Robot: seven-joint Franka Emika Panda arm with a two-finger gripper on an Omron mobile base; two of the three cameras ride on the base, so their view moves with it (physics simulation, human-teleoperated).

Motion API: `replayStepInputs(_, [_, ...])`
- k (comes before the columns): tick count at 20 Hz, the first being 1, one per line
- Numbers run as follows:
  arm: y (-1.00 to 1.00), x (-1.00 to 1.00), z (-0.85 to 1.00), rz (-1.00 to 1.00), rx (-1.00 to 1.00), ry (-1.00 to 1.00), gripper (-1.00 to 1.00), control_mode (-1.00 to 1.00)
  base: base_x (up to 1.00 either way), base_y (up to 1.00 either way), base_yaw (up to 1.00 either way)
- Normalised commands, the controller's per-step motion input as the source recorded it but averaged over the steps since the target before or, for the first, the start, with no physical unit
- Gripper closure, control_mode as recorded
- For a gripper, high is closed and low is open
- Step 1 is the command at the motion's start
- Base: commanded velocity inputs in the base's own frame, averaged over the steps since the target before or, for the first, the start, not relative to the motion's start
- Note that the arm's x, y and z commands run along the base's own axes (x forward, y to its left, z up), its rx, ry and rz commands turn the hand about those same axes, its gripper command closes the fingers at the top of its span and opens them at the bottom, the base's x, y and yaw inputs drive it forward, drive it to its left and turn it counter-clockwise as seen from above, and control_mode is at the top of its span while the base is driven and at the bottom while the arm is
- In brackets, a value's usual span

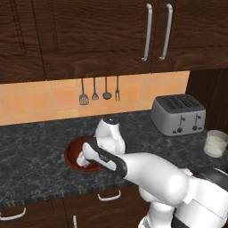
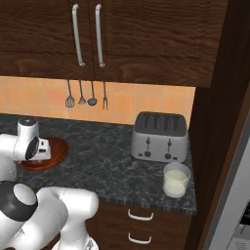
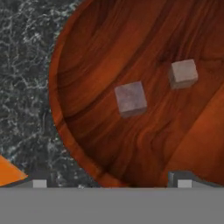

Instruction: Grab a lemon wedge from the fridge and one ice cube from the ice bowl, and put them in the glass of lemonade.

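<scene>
The reddish-brown wooden ice bowl [image 1: 71, 150] [image 2: 59, 146] [image 3: 59, 96] sits on the dark stone counter, left of the toaster. Two pale grey ice cubes lie in it, one [image 3: 130, 99] near the middle of the hand view and one [image 3: 183, 73] further up right. My gripper [image 3: 111, 183] [image 1: 83, 161] hangs open just above the bowl, with nothing between its fingertips [image 3: 39, 183]. The glass of lemonade [image 1: 215, 143] [image 2: 176, 179] stands at the counter's right end, in front of the toaster. A grey edge of the fridge [image 2: 228, 210] shows at the far right. The lemon wedge is out of view.
A silver toaster [image 1: 178, 113] [image 2: 159, 136] stands between bowl and glass. Utensils [image 1: 100, 91] hang on the orange tile wall. Dark wooden cabinets [image 1: 156, 31] hang overhead, and a tall dark panel [image 2: 217, 122] closes the counter's right end.
</scene>
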Motion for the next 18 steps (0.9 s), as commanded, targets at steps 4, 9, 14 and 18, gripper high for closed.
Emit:
replayStepInputs(4, [0.05, 0.40, -0.05, 0.00, 0.00, 0.01, -1.00, -1.00, 0.00, 0.00, 0.00])
replayStepInputs(9, [0.00, 0.24, -0.11, 0.00, 0.00, 0.01, -1.00, -1.00, 0.00, 0.00, 0.00])
replayStepInputs(14, [0.03, 0.09, -0.36, 0.00, 0.00, 0.06, -1.00, -1.00, 0.00, 0.00, 0.00])
replayStepInputs(18, [0.08, 0.04, -0.25, 0.00, -0.01, 0.04, -1.00, -1.00, 0.00, 0.00, 0.00])
